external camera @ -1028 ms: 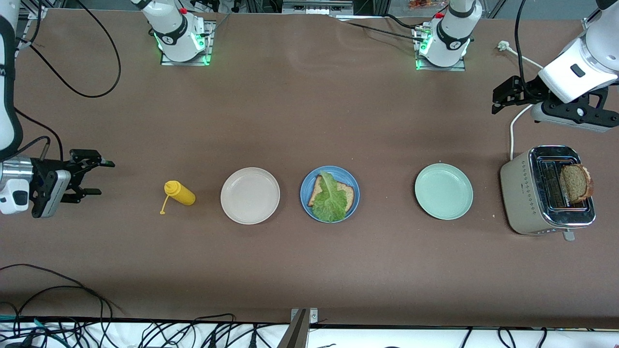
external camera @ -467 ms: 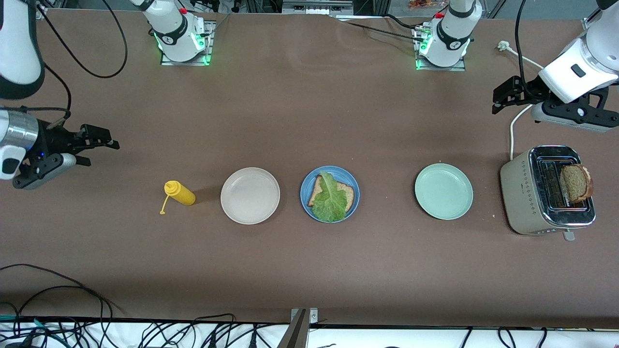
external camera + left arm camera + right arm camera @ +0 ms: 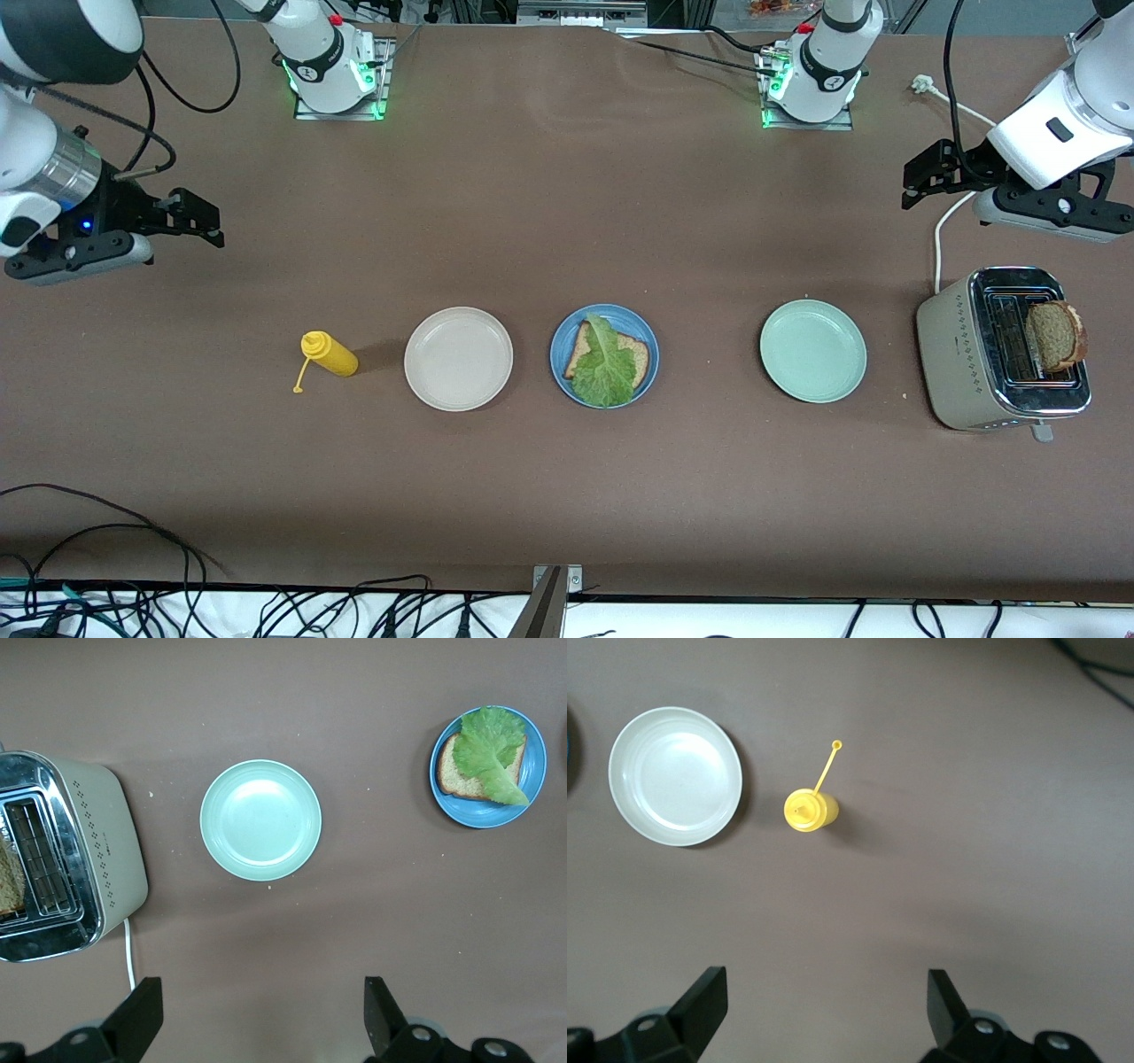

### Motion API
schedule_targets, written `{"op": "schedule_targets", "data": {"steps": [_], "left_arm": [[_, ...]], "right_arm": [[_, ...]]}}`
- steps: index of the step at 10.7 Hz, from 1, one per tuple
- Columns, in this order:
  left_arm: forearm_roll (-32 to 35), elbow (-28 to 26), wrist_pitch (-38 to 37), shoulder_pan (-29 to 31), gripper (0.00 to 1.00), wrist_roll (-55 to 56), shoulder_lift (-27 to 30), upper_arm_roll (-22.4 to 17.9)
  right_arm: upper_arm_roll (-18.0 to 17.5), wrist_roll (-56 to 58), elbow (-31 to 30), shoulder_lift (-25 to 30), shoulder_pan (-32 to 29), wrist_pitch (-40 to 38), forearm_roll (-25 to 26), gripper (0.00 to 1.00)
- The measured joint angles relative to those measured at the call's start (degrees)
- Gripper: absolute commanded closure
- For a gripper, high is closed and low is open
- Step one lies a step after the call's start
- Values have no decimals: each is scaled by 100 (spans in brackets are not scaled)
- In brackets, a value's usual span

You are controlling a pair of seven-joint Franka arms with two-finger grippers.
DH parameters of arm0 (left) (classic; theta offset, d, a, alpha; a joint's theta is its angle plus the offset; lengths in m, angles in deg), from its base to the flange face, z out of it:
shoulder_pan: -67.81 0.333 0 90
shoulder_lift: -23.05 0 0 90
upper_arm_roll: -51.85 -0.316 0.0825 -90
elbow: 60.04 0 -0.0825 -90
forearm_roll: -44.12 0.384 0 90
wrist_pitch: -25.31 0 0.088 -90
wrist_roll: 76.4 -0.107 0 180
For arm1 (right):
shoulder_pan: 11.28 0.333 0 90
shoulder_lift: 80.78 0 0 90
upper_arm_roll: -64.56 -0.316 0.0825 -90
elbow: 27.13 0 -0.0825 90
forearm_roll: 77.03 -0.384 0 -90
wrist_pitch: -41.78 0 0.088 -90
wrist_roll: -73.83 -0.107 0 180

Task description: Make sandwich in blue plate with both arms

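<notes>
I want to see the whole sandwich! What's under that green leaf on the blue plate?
Under the ruffled green lettuce leaf lies one slice of brown bread on the round blue plate. The bread's middle is covered by the leaf, so anything there cannot be seen.

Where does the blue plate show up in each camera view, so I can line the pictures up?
Front view: the blue plate sits mid-table between the beige plate and the pale green plate.
Left wrist view: blue plate at the picture's edge.
Right wrist view: not identifiable.
Shared landmark: pale green plate.
</notes>
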State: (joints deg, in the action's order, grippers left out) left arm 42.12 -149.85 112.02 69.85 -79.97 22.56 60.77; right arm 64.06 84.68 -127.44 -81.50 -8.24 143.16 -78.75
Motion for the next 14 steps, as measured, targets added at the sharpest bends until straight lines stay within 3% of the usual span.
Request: {"op": "schedule_targets", "data": {"steps": [3, 10, 14], "left_arm": [[0, 0, 0, 0, 0, 0, 0, 2], [264, -5, -8, 47, 0, 0, -37, -20], [330, -8, -8, 440, 0, -5, -275, -74]], "right_arm": [[13, -228, 22, 244, -19, 60, 217, 0], [38, -228, 377, 130, -75, -7, 232, 0], [87, -228, 390, 130, -86, -81, 245, 0]]}}
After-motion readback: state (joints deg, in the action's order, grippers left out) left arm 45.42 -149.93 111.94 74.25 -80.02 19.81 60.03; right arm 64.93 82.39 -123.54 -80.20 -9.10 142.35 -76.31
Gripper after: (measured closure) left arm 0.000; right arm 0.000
